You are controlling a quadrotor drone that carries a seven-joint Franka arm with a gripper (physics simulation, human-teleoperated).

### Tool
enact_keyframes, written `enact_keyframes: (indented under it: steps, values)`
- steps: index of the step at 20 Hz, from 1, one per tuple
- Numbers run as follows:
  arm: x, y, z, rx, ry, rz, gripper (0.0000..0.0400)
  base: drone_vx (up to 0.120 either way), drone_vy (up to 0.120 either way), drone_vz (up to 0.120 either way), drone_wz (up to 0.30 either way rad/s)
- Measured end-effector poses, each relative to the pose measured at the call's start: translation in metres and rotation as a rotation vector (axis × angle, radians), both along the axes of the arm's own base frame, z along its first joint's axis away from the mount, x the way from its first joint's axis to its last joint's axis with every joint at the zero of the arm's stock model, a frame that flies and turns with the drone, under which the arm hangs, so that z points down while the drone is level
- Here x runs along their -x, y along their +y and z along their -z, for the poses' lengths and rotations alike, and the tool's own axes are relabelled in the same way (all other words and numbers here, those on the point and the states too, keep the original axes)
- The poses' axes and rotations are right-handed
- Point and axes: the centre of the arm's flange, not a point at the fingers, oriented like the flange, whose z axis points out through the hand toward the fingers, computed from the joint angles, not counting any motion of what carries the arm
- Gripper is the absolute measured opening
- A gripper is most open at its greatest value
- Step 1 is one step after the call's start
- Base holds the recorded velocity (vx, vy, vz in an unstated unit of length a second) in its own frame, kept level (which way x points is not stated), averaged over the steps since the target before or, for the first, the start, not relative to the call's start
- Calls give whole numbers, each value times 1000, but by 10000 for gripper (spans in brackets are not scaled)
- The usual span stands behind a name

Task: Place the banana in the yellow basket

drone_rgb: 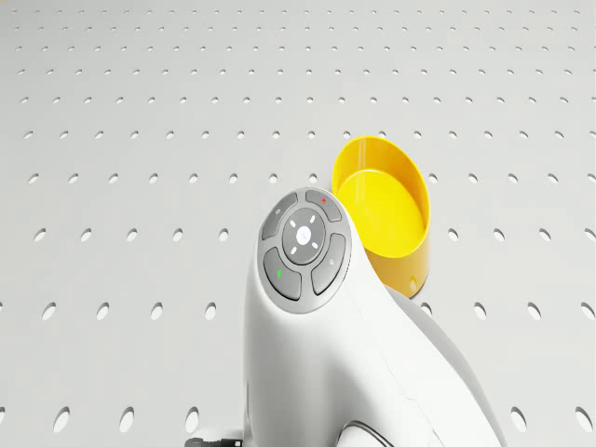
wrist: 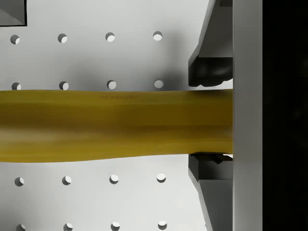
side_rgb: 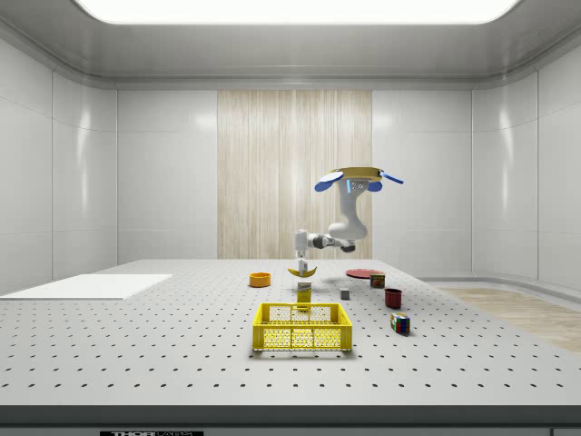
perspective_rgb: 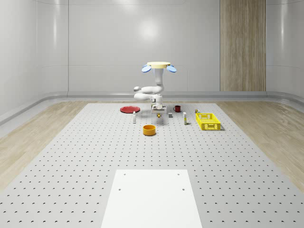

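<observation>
The curved yellow banana (side_rgb: 302, 271) is gripped by the gripper (side_rgb: 301, 264) above the table (side_rgb: 136, 336), the yellow mesh basket (side_rgb: 302, 327) not yet reached.

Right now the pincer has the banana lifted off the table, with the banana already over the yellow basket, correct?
Not quite. The pincer does hold the banana clear of the table, and the drone hovers above. But in the side view the banana hangs well behind the yellow basket, not over it; the whole-scene view shows the basket off to its right.
</observation>
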Motion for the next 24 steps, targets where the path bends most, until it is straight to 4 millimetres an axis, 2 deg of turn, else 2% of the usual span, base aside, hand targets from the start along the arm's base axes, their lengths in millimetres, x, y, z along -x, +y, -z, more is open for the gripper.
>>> enact_keyframes:
  steps: [14, 18, 24]
  values:
    - [0, 0, 5, 0, 0, -3, 190, -120, 120, 120, 0]
    - [0, 0, 5, 0, 0, -3, 190, 0, 120, 0, 0]
    - [0, 0, 5, 0, 0, -3, 190, 113, 120, 0, 0]
